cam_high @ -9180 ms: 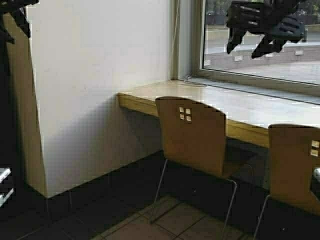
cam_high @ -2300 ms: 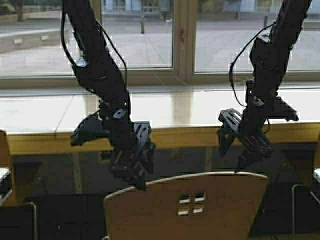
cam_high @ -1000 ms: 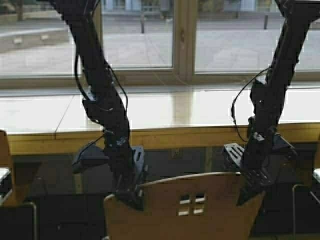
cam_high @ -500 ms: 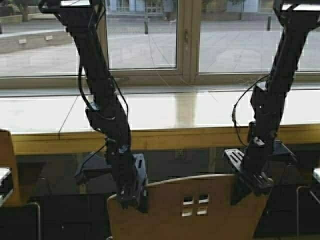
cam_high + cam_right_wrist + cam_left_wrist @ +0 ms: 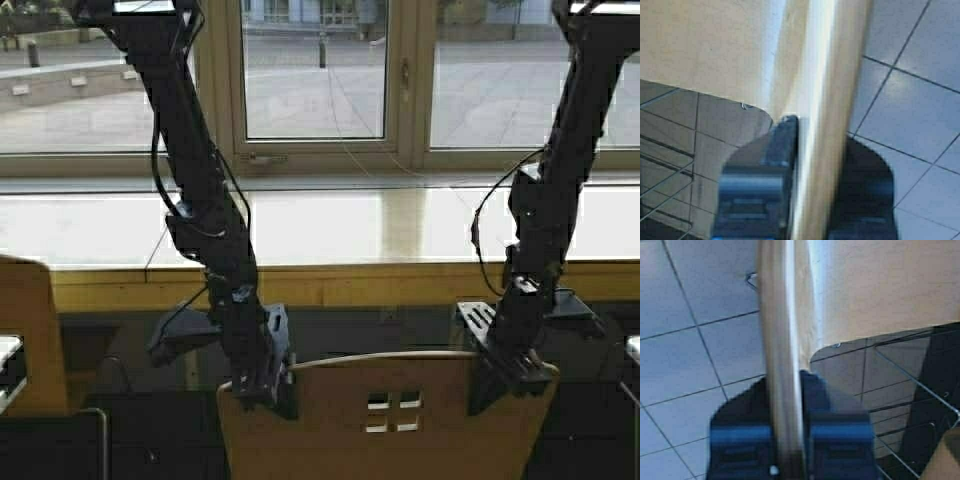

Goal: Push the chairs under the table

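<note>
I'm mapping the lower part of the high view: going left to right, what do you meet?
Neighbouring chair's backrest → left gripper at the centre chair's top left corner → that chair's square cutouts → right gripper at its top right corner.

Large windows (image 5: 310, 70) with pale frames fill the far wall, showing a paved, daylit area outside. Grey floor tiles (image 5: 695, 355) with dark grout lie below.

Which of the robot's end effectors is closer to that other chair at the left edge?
Left. The left end effector grips the middle chair's backrest on the side facing the edge chair; the right end effector grips its far corner.
</note>
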Controlling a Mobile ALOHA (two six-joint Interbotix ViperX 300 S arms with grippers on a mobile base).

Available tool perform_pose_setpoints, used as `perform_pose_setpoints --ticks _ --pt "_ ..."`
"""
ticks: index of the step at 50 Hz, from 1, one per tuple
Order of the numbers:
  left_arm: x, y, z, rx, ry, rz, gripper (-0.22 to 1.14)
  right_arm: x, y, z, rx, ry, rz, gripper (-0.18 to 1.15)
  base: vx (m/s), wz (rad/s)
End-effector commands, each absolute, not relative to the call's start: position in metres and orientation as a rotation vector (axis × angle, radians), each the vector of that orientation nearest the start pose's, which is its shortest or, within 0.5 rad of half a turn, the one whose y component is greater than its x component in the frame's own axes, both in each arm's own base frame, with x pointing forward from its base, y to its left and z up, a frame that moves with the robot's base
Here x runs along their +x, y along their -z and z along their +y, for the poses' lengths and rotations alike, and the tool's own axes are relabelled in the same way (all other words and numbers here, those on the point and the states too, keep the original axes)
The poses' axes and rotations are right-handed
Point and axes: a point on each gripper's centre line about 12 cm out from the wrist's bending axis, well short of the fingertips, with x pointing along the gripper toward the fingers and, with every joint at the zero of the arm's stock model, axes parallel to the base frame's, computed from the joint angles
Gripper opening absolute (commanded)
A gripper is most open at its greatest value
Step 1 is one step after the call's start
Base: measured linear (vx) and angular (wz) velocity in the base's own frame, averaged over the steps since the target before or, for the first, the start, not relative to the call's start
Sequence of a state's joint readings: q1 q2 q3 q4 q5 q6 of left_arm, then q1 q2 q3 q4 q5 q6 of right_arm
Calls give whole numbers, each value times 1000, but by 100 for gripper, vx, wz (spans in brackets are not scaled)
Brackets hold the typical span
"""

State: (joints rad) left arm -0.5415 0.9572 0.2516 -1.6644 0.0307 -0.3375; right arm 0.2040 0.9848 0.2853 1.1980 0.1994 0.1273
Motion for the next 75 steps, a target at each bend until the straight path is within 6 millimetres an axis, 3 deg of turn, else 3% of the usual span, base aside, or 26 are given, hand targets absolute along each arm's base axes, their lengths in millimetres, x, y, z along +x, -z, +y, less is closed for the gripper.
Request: perform_pose_setpoints --ticks 1,19,26,51,75 --pt "391 123 -208 -1391 -745 1119 3 386 152 117 933 474 1374 3 17 16" --pt "393 126 -208 -1369 -731 1117 3 383 156 121 892 455 1385 3 19 10" --pt "394 127 -210 -1372 -726 1120 3 369 162 129 863 453 1417 3 22 1" --pt "402 117 -209 -1366 -690 1111 3 366 159 132 850 451 1416 3 25 2" --pt "391 121 -207 -1325 -677 1157 4 353 161 132 819 456 1434 3 21 0"
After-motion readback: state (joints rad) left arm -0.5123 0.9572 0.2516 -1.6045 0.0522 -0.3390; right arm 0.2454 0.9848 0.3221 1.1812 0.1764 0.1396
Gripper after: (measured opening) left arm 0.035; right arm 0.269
